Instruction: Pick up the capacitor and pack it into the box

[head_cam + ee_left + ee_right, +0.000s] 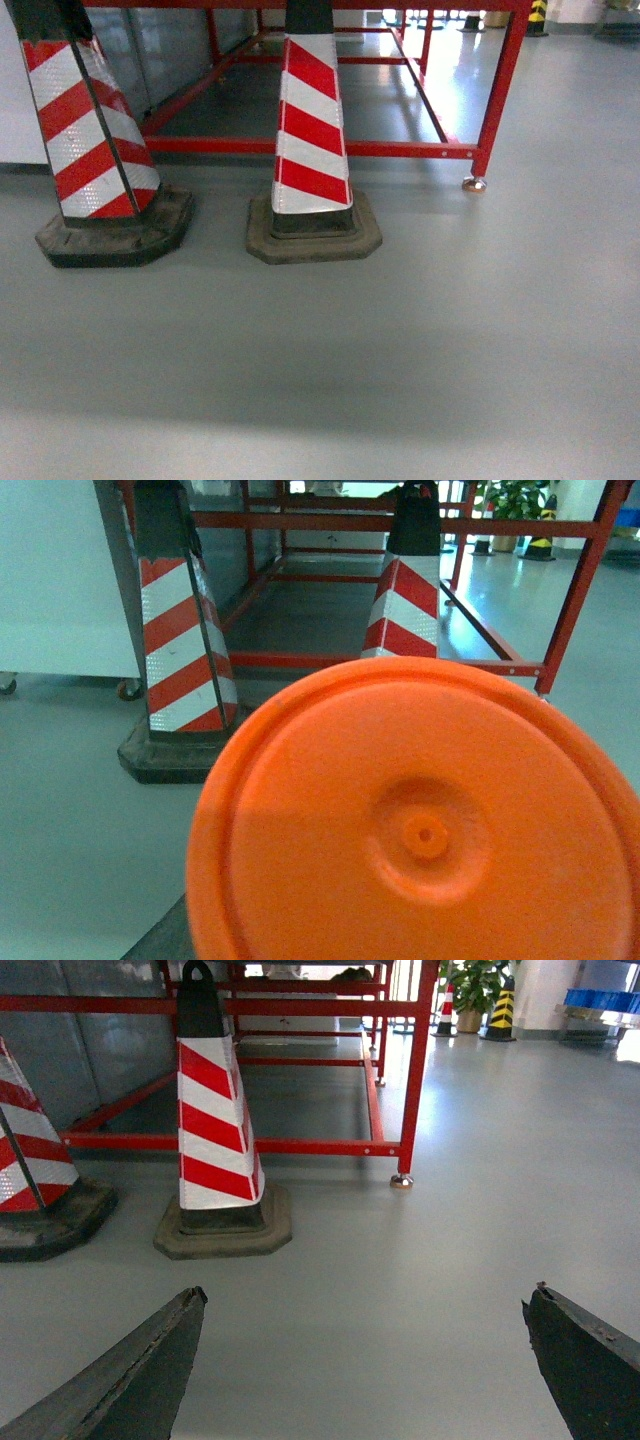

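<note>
**End effector status: right spread apart, left closed on an orange disc**

The right end effector appears in the right wrist view with its two dark fingers set wide apart and nothing between them; it hangs above bare grey floor. The left end effector itself is mostly out of sight, but it is closed on a held object. The left wrist view is largely filled by an orange disc with a raised rim and a small central boss, close to the lens.

The orange disc is most likely the capacitor; the box cannot be located in any view.

In the head view, two red-and-white striped cones stand upright on dark bases on the floor, side by side and apart. Behind them runs a red metal frame, its right leg ending in a small foot.
</note>
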Controlling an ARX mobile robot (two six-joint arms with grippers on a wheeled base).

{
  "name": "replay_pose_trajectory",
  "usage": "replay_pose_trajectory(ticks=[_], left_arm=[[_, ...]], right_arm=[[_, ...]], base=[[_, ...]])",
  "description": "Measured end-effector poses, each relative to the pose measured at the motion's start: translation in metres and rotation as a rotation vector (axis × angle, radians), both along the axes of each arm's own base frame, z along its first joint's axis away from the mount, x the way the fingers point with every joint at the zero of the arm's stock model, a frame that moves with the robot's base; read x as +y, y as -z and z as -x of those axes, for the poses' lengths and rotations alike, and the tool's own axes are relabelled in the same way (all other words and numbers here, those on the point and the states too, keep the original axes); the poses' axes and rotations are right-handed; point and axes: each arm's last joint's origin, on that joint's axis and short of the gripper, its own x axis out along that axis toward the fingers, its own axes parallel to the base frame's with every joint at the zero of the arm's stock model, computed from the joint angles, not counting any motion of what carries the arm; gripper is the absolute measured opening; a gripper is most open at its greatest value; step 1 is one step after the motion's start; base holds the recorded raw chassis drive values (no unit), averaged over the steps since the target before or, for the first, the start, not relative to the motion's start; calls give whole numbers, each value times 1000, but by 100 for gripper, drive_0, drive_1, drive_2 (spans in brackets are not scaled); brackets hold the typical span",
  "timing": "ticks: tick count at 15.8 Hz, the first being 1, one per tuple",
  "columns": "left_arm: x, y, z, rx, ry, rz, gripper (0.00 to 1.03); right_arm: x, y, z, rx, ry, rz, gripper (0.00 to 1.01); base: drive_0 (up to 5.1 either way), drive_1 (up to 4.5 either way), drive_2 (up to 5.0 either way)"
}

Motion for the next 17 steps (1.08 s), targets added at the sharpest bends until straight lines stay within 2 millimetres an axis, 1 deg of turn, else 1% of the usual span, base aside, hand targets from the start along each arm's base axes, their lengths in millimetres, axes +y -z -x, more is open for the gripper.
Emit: replay_pose_trajectory(ticks=[7,17], left_arm=[[0,0,0,0,3,0,44],[0,0,0,0,4,0,44]], right_arm=[[0,0,0,3,3,0,98],[0,0,0,1,2,0,98]], base=[[-471,351,160],[1,401,-399]])
